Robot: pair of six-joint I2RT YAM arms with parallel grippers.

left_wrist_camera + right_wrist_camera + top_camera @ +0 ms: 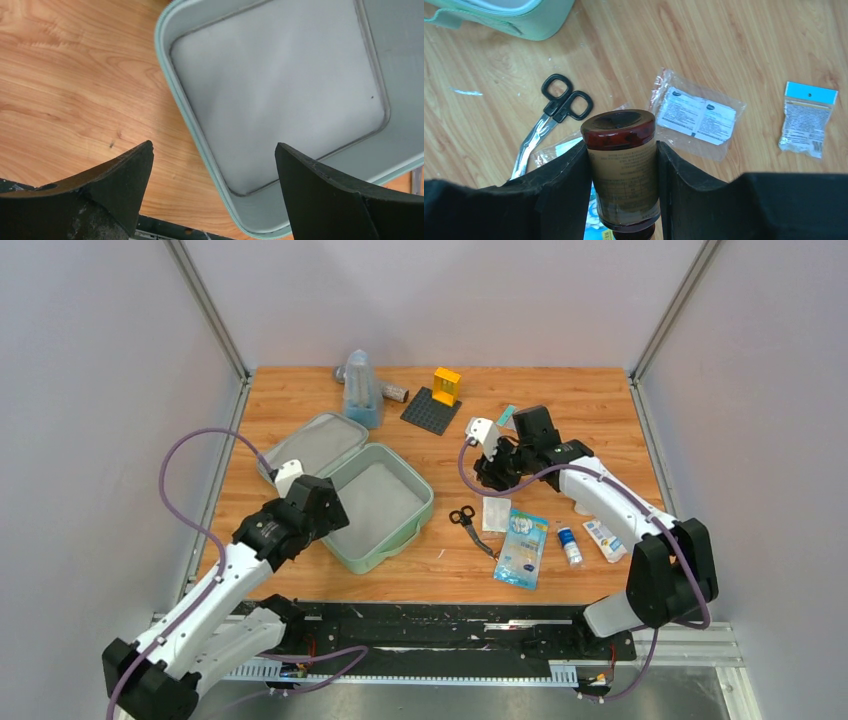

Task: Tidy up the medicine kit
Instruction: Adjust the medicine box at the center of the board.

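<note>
The medicine kit is a pale mint-green tray [412, 530], empty inside, with its lid [318, 445] lying open behind it at left. My left gripper [322, 508] is open at the tray's near-left corner. In the left wrist view the left gripper [212, 170] stands with one finger over the wood and one over the tray, the rim [187, 120] between them. My right gripper [490, 465] hovers right of the tray. In the right wrist view it [624, 165] is shut on a brown medicine bottle [624, 150] with a tan label.
Black scissors [468, 523], a clear wipes packet [496, 513], a blue-printed pouch [523, 548], a small bottle [568, 545] and a small white box [604, 539] lie right of the tray. A bluish pouch [360, 390] and a studded baseplate [430, 412] stand at the back.
</note>
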